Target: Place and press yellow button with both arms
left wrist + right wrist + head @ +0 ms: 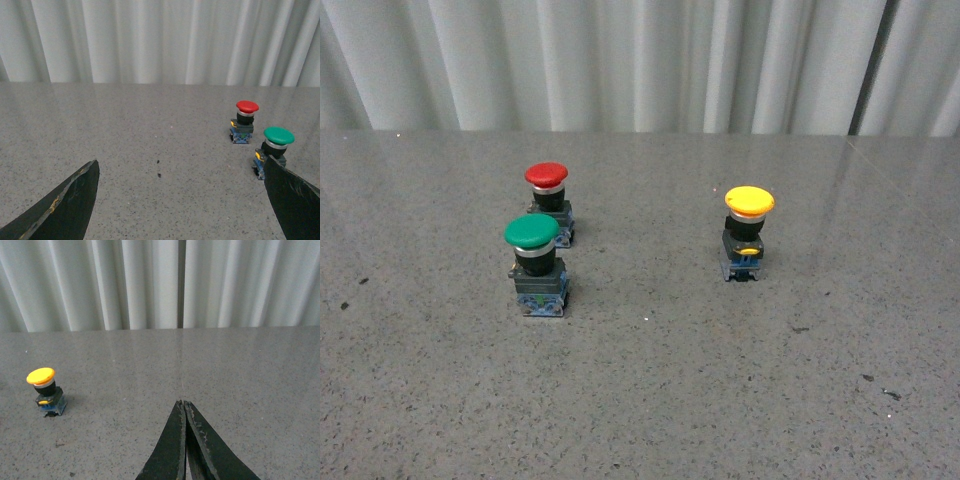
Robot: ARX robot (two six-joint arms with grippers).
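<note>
Buttons upright on grey table [650,400]: yellow button [747,231] alone at right, apart from green button [535,264] and red button [548,199]. Left gripper [180,200] spread wide, presumably readied for grasping; right gripper [184,440] pressed together, empty, probably suited to pressing.

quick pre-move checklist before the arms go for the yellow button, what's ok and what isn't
1. Yellow button upright on the table: ok.
2. Clear space around it, well apart from the green button and red button: ok.
3. Left pincer open: ok, its fingers stand wide apart.
4. Right pincer open for a grasp: not ok, its fingers are closed together, holding nothing.
5. Right pincer lined up with the yellow button: not ok, in the right wrist view the button sits far off to one side.
6. Yellow button within either arm's reach: cannot tell, neither arm shows in the front view.
</note>
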